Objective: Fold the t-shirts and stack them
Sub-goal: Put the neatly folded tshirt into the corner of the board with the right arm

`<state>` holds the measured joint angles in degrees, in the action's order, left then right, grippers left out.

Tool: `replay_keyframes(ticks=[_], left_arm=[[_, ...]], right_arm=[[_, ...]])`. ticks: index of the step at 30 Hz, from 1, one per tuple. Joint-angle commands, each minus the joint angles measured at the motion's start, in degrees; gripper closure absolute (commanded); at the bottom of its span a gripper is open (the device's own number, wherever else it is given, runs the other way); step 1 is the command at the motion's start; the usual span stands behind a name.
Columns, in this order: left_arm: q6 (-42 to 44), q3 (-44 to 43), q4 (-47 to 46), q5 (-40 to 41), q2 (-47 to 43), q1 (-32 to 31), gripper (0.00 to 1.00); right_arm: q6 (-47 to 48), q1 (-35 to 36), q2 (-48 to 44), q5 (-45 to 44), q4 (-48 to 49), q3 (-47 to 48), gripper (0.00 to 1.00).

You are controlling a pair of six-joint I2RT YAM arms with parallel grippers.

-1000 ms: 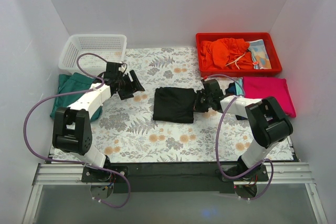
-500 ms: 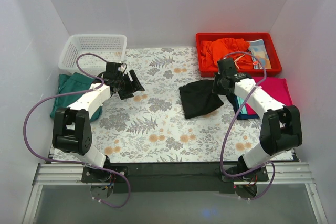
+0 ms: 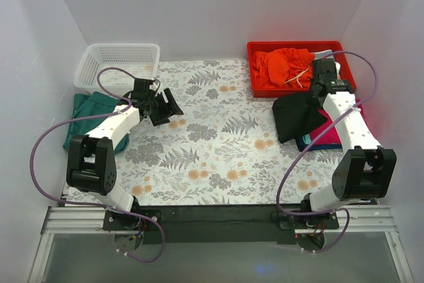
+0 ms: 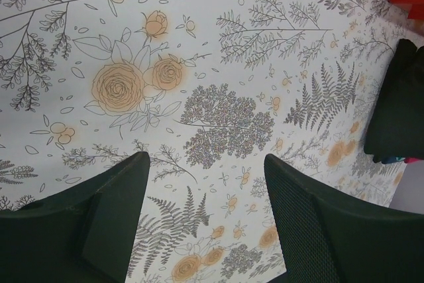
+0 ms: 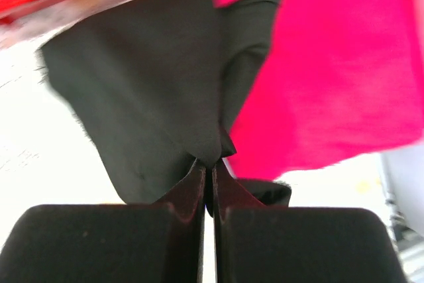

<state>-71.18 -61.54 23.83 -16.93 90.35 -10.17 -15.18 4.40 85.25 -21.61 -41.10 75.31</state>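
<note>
My right gripper (image 3: 317, 96) is shut on the folded black t-shirt (image 3: 295, 116) and holds it at the right side, over the left part of the magenta t-shirt (image 3: 329, 130). In the right wrist view the jaws (image 5: 211, 167) pinch a fold of the black shirt (image 5: 146, 84), with the magenta shirt (image 5: 324, 64) behind it. A navy and teal edge (image 3: 309, 142) peeks out under the magenta one. A dark-green shirt (image 3: 89, 114) lies at the far left. My left gripper (image 3: 171, 107) is open and empty above the floral cloth (image 4: 205, 158). The black shirt also shows far right in the left wrist view (image 4: 401, 104).
A red tray (image 3: 298, 45) with orange cloth (image 3: 285, 64) stands at the back right, just behind my right gripper. A white basket (image 3: 122, 47) stands at the back left. White walls close in both sides.
My right arm has carried the black shirt from the table's middle to the right, over the magenta shirt. The left arm has not moved.
</note>
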Motion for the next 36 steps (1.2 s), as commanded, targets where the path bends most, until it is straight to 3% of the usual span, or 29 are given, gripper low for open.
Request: replay_keyframes(ticks=[1,9,36], left_arm=[[0.16,-1.74,-0.63,-1.35,0.09,0.33,0.31],[0.60,-3.41,0.07,-1.71,1.41,0.42,0.31],[1.13,-3.76,0.25,-1.70,2.03,0.33,0.31]], right_arm=[[3.66,-3.61,-1.67,-5.90,-2.40,5.02,0.99],[3.14,-9.76,1.05,-9.85,-5.65,10.29,0.99],[-0.38,-12.75,8.70,-30.16,-8.91,11.62,0.99]])
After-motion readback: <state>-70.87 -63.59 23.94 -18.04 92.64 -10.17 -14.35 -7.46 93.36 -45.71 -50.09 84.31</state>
